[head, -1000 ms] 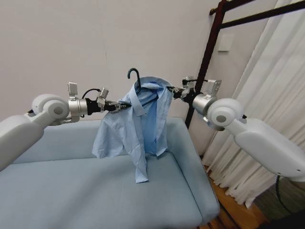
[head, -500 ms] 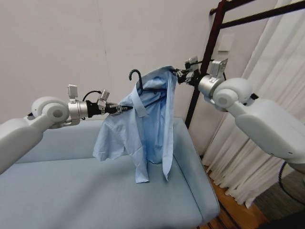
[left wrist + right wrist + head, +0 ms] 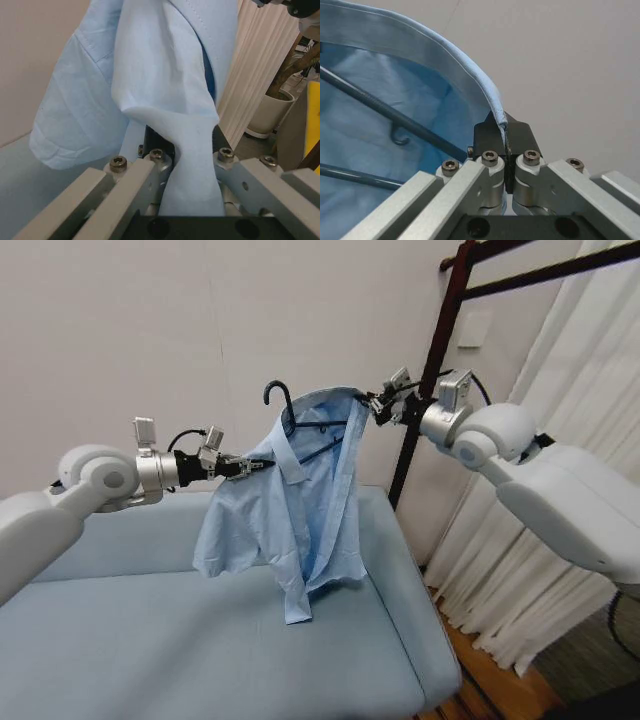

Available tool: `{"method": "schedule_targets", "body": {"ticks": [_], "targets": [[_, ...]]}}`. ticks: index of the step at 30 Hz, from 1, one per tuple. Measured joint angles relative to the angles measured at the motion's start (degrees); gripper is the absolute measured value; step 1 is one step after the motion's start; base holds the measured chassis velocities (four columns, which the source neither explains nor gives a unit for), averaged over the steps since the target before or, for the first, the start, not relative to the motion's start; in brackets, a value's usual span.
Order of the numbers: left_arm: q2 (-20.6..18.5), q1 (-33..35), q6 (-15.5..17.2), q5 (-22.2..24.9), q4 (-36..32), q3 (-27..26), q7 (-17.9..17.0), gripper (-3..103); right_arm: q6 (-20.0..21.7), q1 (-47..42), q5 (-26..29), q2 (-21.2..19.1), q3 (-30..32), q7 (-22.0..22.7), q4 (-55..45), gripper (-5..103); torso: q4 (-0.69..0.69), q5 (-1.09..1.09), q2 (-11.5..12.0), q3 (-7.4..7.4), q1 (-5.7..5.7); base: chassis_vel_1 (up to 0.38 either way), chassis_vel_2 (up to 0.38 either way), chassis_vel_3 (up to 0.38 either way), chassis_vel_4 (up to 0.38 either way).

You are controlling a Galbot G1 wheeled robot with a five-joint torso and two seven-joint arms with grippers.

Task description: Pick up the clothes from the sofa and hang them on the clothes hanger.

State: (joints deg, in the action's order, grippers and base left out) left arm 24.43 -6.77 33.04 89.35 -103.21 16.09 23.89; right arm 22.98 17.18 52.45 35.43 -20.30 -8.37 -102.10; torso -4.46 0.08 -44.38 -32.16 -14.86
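A light blue shirt [image 3: 290, 510] hangs in the air above the sofa [image 3: 200, 640], draped over a dark wire hanger [image 3: 283, 400] whose hook sticks up by the collar. My left gripper [image 3: 258, 464] is shut on the shirt's left shoulder; in the left wrist view the fabric [image 3: 185, 165] is pinched between its pads. My right gripper [image 3: 372, 406] is shut on the shirt's right edge, up near the collar. The right wrist view shows the upper edge [image 3: 492, 102] clamped between black pads, with the hanger's wire [image 3: 395, 117] inside the shirt.
A dark wooden clothes rack [image 3: 440, 340] stands to the right behind the sofa. White curtains [image 3: 560, 490] hang at far right over a strip of wooden floor [image 3: 490, 680]. A plain wall fills the back.
My right gripper has lifted and pulled the shirt's right edge up, spreading the front open. The left gripper has stayed nearly still.
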Motion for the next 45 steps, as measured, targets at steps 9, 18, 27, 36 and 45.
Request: {"method": "schedule_targets", "body": {"ticks": [9, 18, 27, 36, 45], "targets": [[0.4, -0.3, -0.3, 0.2, 0.2, -0.4, -0.3, 8, 1.2, -1.8, 2.7, -2.2, -0.6, -0.8, -6.6, 0, 0.00, 0.00, 0.0, 0.00, 0.00, 0.000, 0.000, 0.000, 0.000], [-0.4, 0.3, -0.5, 0.9, -0.6, -1.3, -0.2, 8, -1.6, 1.1, -2.4, 0.3, -1.9, -3.9, 1.9, 0, 0.01, 0.00, 0.0, 0.00, 0.00, 0.000, 0.000, 0.000, 0.000], [-1.3, 0.0, -0.6, 1.4, -0.5, -0.8, 0.0, 8, -3.3, 5.8, -2.9, 0.6, -5.0, -10.7, 6.4, 0, -0.01, 0.00, 0.0, -0.01, 0.00, 0.000, 0.000, 0.000, 0.000], [-1.3, 0.0, -0.7, 1.4, -0.4, -0.5, 0.1, 8, -2.6, 8.5, -1.0, -1.0, -8.5, -15.3, 2.2, 0, 0.00, 0.00, 0.0, 0.00, 0.00, 0.000, 0.000, 0.000, 0.000], [-1.3, -0.6, -0.7, 1.7, -0.5, 0.0, 0.0, 8, -1.4, 9.7, 0.6, 0.4, -9.8, -14.0, -0.2, 0, 0.00, 0.00, 0.0, 0.00, 0.00, 0.000, 0.000, 0.000, 0.000]]}}
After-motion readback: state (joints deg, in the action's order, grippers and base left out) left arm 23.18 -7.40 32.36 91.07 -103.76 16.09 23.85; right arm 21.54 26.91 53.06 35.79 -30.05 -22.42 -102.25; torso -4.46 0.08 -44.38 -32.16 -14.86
